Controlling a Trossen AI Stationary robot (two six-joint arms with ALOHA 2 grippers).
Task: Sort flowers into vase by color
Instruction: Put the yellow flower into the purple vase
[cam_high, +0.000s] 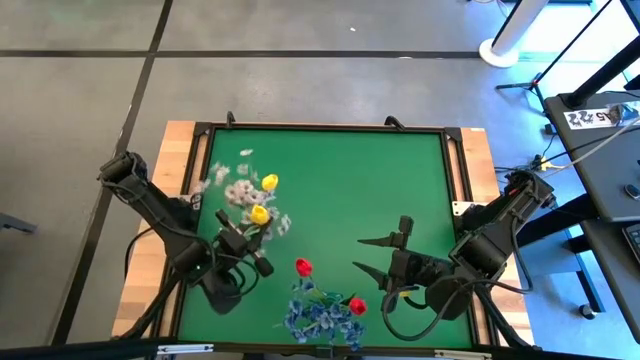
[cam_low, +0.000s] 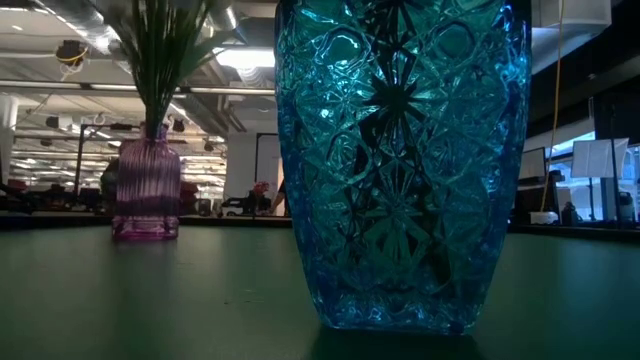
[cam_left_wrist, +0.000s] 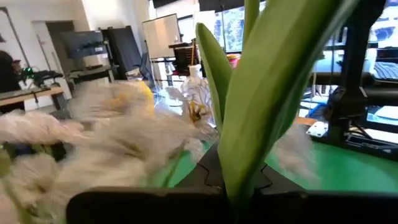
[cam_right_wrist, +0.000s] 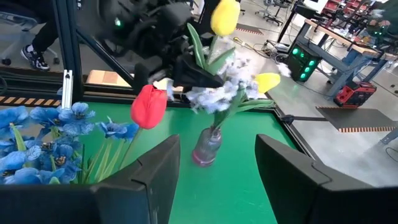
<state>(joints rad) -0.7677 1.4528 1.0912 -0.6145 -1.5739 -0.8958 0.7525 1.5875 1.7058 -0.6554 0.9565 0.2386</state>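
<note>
A small purple vase (cam_right_wrist: 207, 146) (cam_low: 147, 195) holds white sprays (cam_right_wrist: 217, 93) (cam_high: 238, 192) and a yellow tulip (cam_right_wrist: 267, 81). My left gripper (cam_high: 258, 240) (cam_left_wrist: 239, 186) sits beside this bunch, shut on a second yellow tulip (cam_right_wrist: 225, 15) (cam_high: 260, 213). A tall blue glass vase (cam_low: 400, 160) near the near edge carries the blue bunch (cam_high: 320, 318) (cam_right_wrist: 50, 124) and two red tulips (cam_high: 303, 266) (cam_high: 357, 305). My right gripper (cam_high: 372, 255) (cam_right_wrist: 217, 168) hovers open right of the blue vase, touching nothing. My left gripper pinches the yellow tulip by its stalk where the long green leaves (cam_left_wrist: 261, 112) (cam_right_wrist: 198, 50) grow. The leaves and head rise upright above the fingers. I cannot tell whether the stalk's lower end is inside the purple vase.
The green mat (cam_high: 380, 190) has open room in its middle and far right. A raised black frame and wooden border (cam_high: 470, 160) edge the mat. The two vases stand well apart, the blue one near the near edge and the purple one farther back on the left.
</note>
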